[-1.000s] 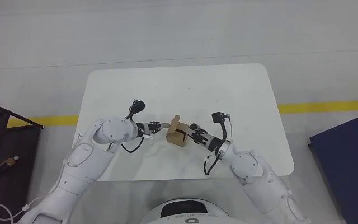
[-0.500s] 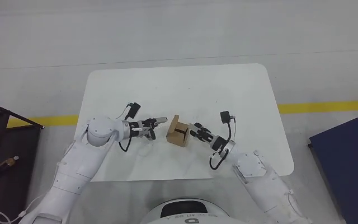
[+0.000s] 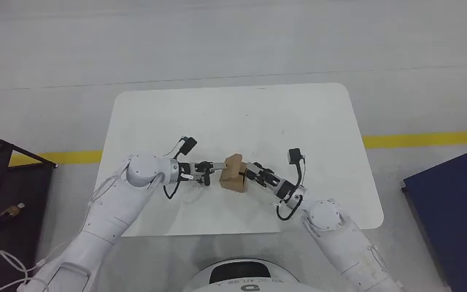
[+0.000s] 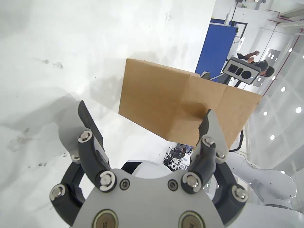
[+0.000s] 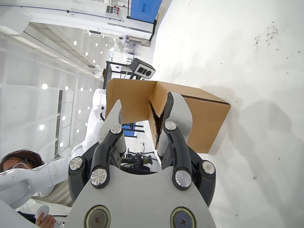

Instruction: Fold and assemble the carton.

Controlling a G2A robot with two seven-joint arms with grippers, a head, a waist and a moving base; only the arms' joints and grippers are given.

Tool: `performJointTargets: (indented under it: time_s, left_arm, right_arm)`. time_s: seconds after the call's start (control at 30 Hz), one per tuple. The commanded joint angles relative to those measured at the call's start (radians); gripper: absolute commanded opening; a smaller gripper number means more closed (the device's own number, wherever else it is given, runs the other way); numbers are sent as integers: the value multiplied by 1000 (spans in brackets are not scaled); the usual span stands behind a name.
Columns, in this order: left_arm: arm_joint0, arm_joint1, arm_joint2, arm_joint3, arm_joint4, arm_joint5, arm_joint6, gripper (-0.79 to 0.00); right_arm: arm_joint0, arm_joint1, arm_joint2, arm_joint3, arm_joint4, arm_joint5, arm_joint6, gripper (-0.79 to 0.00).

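Note:
The brown carton (image 3: 233, 174) stands in the middle of the white table (image 3: 306, 124), its flaps partly up. My left gripper (image 3: 209, 173) is at the carton's left side and open. In the left wrist view the left gripper (image 4: 145, 107) is spread wide, and one fingertip (image 4: 207, 121) touches the carton's raised flap near its middle. My right gripper (image 3: 249, 174) is at the carton's right side. In the right wrist view the right gripper (image 5: 145, 99) is open and straddles an upright wall edge of the carton (image 5: 204, 117).
The table has bare room all around the carton. A dark stand (image 3: 18, 186) sits off the table's left side, and a blue panel (image 3: 441, 212) stands off its right side.
The left gripper drew back from the carton, then returned to its left side. The carton's raised left flap now lies lower. The right gripper stayed at the right side.

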Motion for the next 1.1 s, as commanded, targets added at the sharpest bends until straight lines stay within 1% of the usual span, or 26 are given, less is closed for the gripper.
performJointTargets:
  time_s: [0.0,0.1,0.23,0.47,0.5,0.53,0.6,0.67,0.73,0.77,0.87,1.0,1.07]
  left_arm:
    - [-8,-4,10,9,0,-3,4,0]
    - [-20,-8,26,17,20,-11,7,0]
    - [-23,-12,28,11,-5,-31,13,0]
    - [-18,-15,28,20,-27,-70,18,0]
    - [-16,-15,29,20,-30,-76,20,-9]
    - [-15,-16,30,19,-31,-78,22,-40]
    - [-15,-17,33,18,-29,-79,24,-52]
    - [-16,-17,39,20,-20,-70,20,-49]
    - [-21,-18,48,19,0,-64,18,-43]
    - [-21,-19,50,19,1,-63,20,-46]
    - [-21,-20,51,16,-3,-65,30,-34]
    - [-18,-20,46,10,-8,-69,38,-55]
    - [-18,-20,45,8,-5,-68,38,-52]
  right_arm:
    - [0,0,-1,6,4,-3,-3,-425]
    - [-4,0,3,13,21,-12,-10,-425]
    - [-15,1,17,17,45,-27,-19,-425]
    - [-28,6,21,23,88,-52,50,-406]
    - [-30,7,23,25,94,-58,55,-403]
    - [-33,7,25,27,100,-65,58,-403]
    - [-40,9,31,26,106,-83,64,-397]
    - [-47,12,37,23,98,-104,77,-372]
    - [-54,14,44,19,85,-112,76,-379]
    - [-58,15,47,17,79,-111,72,-394]
    - [-66,17,50,11,36,-89,54,-397]
    - [-68,19,47,-8,-33,-50,29,-413]
    - [-69,19,42,-21,-58,-36,18,-413]
